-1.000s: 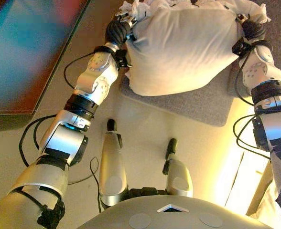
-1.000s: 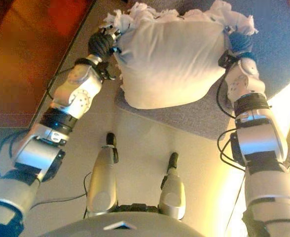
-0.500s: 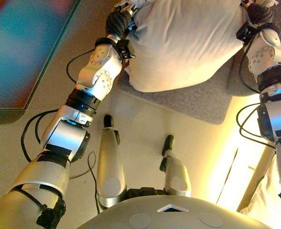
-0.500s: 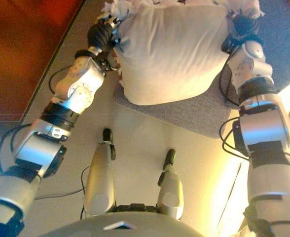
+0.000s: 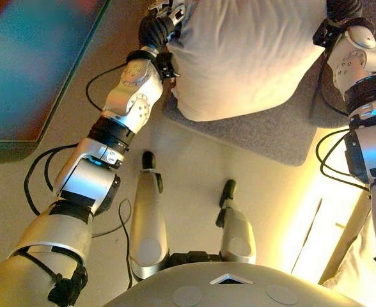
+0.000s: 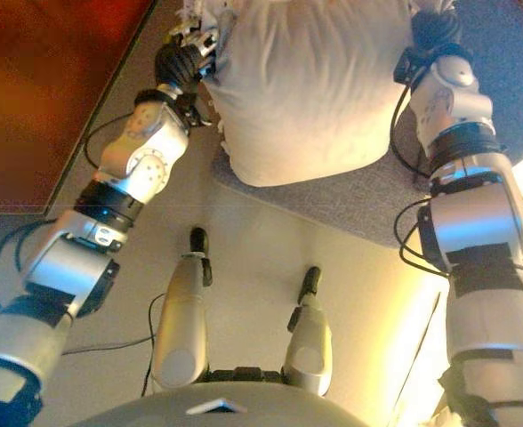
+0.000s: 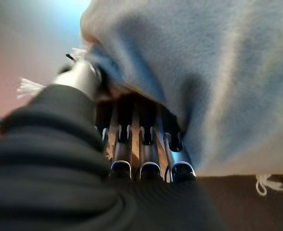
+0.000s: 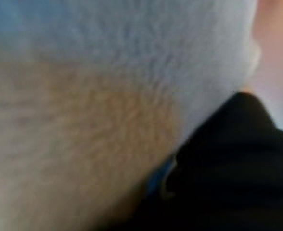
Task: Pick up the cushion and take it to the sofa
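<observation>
A large white cushion with a fringed edge is held up between my two hands, above a grey seat. My left hand is at the cushion's left side. In the left wrist view the fingers reach into the cushion and the thumb presses its edge from the other side. My right hand is at the cushion's right side, at the top of the view. The right wrist view shows only the cushion's cloth pressed close against the hand's dark cover; its fingers are hidden.
The grey seat stands on a pale floor under the cushion. A dark, glossy flat surface fills the left side. A pale wooden piece stands at the lower right, in bright light.
The cushion and both hands have moved up and away in the view, so the cushion's top and fringe are now cut off. More of the seat shows beneath it.
</observation>
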Robot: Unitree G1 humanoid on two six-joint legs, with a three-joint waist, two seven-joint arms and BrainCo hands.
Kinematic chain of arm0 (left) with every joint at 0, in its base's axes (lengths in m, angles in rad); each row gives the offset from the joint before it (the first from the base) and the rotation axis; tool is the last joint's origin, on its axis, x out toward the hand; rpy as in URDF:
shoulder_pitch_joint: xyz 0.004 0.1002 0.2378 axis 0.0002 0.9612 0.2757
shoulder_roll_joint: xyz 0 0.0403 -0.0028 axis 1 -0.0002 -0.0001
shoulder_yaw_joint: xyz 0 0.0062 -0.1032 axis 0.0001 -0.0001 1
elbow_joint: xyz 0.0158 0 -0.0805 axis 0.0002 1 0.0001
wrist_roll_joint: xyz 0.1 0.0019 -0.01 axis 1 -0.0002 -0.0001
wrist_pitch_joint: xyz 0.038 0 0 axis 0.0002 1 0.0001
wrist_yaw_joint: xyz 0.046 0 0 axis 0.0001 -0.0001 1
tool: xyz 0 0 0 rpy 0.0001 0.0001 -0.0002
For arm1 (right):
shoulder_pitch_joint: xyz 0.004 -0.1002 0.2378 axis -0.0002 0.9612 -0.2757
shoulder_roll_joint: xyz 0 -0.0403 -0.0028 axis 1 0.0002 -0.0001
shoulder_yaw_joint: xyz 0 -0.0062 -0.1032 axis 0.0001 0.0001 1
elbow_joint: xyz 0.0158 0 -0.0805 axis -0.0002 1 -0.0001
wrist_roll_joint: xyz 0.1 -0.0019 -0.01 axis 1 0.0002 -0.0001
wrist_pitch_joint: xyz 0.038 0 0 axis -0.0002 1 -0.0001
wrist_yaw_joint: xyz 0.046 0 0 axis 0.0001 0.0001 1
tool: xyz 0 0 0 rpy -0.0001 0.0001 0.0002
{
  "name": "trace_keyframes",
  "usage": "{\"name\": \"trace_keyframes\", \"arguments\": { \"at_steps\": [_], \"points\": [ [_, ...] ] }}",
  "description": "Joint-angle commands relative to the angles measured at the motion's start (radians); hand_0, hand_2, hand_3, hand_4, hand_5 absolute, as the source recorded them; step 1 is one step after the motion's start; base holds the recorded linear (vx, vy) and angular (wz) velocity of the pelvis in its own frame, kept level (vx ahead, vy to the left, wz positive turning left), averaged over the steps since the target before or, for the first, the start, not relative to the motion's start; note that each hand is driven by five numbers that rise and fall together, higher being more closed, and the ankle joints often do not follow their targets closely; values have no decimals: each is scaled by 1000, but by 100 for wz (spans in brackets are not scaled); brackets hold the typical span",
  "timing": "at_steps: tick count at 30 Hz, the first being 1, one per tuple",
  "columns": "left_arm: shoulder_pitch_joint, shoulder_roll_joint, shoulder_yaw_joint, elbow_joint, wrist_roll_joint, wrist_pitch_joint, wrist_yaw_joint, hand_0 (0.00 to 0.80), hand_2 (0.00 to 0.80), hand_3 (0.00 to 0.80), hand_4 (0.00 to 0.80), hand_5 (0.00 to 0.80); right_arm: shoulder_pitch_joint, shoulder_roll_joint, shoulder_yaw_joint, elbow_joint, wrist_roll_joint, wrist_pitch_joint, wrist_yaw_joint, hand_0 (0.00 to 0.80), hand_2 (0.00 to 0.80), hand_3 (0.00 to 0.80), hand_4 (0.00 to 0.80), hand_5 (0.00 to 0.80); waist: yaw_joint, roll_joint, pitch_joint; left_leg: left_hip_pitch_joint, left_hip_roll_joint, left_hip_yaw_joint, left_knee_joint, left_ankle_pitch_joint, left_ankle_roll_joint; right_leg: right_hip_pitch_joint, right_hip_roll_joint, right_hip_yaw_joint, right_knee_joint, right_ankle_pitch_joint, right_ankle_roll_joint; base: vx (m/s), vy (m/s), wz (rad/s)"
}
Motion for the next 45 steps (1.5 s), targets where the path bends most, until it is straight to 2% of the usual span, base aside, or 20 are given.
{"name": "trace_keyframes", "arguments": {
  "at_steps": [1,8,17,26,30,33,37,42,44,45],
  "points": [
    [-94,-40,-18,42,45,-18,-11,0,0,0,0,0,-71,21,-9,-25,4,-36,-10,0,0,0,0,0,42,33,45,-83,5,-2,30,58,-94,82,-13,-8,80,-32,-25,0,0,0],
    [-86,-10,1,42,69,-57,-34,0,0,0,0,0,-42,-1,-49,-51,36,-71,-32,0,0,0,0,0,36,30,34,-51,4,4,6,55,-94,71,-7,-3,83,-33,-24,2,-5,0],
    [-32,88,77,28,80,-140,-57,0,0,0,0,0,23,-60,-106,-92,115,-119,-90,0,0,0,0,0,36,14,-8,9,14,7,-10,36,-100,87,1,-12,79,-39,-29,15,-49,-4],
    [112,211,167,26,72,-140,-132,0,0,0,0,0,132,-173,-195,-135,156,-158,-201,0,0,0,0,0,48,-4,-97,141,37,14,-97,40,-103,167,0,-50,45,-42,-27,35,-54,-1],
    [170,239,192,-2,66,-133,-139,0,0,0,0,0,185,-211,-216,-159,166,-144,-201,0,0,0,0,0,50,-8,-140,217,43,14,-154,52,-105,213,10,-58,29,-45,-27,61,-32,1],
    [210,247,219,-20,56,-119,-136,0,0,0,0,0,233,-232,-237,-178,177,-129,-167,0,0,0,0,0,52,-14,-172,279,50,20,-207,69,-108,257,20,-67,12,-49,-23,107,-38,-5],
    [262,232,245,-37,71,-110,-138,0,0,0,0,0,303,-242,-253,-230,109,-98,-130,0,0,0,0,0,48,-20,-209,342,49,25,-273,95,-107,297,34,-72,-9,-49,-21,84,-24,0],
    [402,189,294,-154,92,-87,-156,0,0,0,0,0,521,-212,-272,-485,14,-57,-125,0,0,0,0,0,30,-22,-247,431,42,30,-351,119,-105,347,58,-60,-32,-55,-20,58,-19,-3],
    [505,145,326,-236,103,-77,-183,0,0,0,0,0,678,-136,-319,-648,-15,-67,-91,0,0,0,0,0,17,-11,-261,471,38,34,-386,129,-101,361,68,-48,-38,-57,-26,50,16,-9],
    [522,140,330,-248,105,-72,-192,0,0,0,0,0,703,-123,-327,-671,-12,-64,-78,0,0,0,0,0,17,-11,-264,480,37,35,-395,132,-100,364,69,-46,-39,-57,-27,37,26,-13]
  ]
}}
